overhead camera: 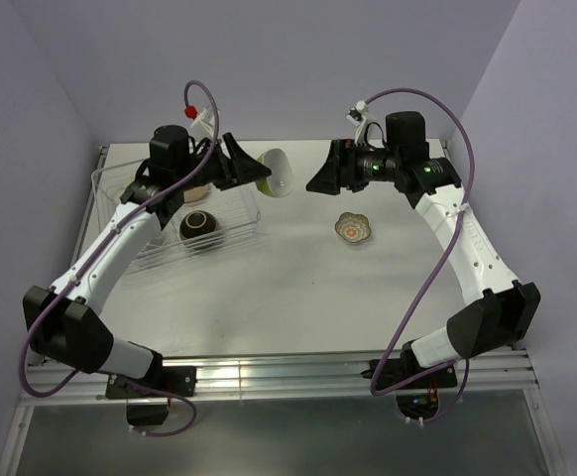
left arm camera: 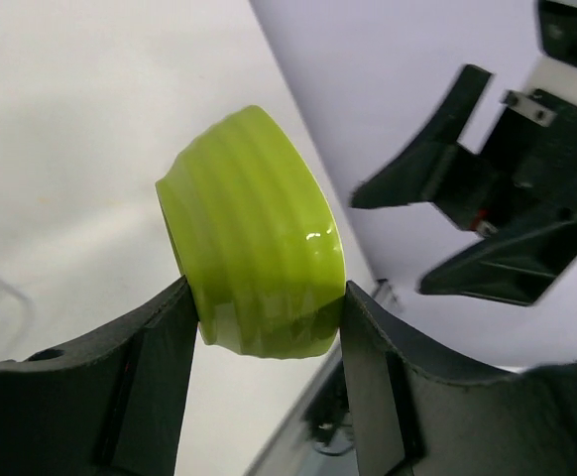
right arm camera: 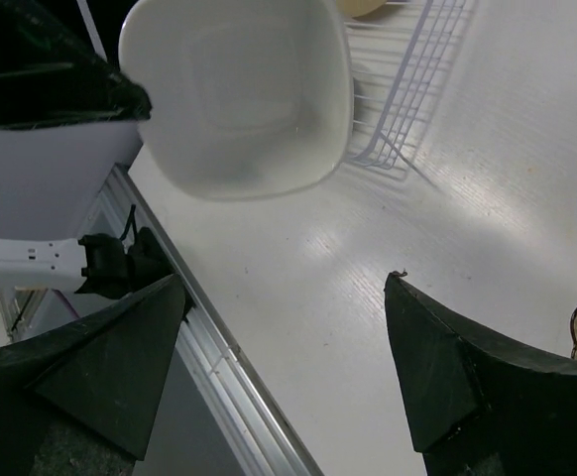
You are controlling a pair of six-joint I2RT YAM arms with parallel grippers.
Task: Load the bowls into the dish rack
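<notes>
— As the lime-green bowl [overhead camera: 276,172] hangs tipped on its side, what has hold of it?

— The left end effector [overhead camera: 261,169]. In its wrist view, both fingers [left arm camera: 160,337] press against the ribbed green wall, one on each side, so it is clamped on that bowl. The white inside of the bowl faces the other arm.

— Where is it relative to the dish rack [overhead camera: 105,193]?

— Just past the rack's far right corner, outside the wire. It looks lifted off the table [overhead camera: 298,297], and the right wrist view shows the rack's corner just beside it.

— Is anything in the rack?

— A dark brown bowl [overhead camera: 198,224] sits upside down near the right side. Behind it is a tan bowl [overhead camera: 198,192], half hidden by the left arm.

— And the right end effector [overhead camera: 310,184]?

— Its fingers are spread wide with nothing between them. It points at the green bowl's mouth from close by, not touching it.

— Are there any bowls loose on the table?

— One small scalloped bowl [overhead camera: 352,227] stands upright to the right of the rack, well apart from it. It lies below the right end effector. Its edge also shows at the right border of the right wrist view.
</notes>
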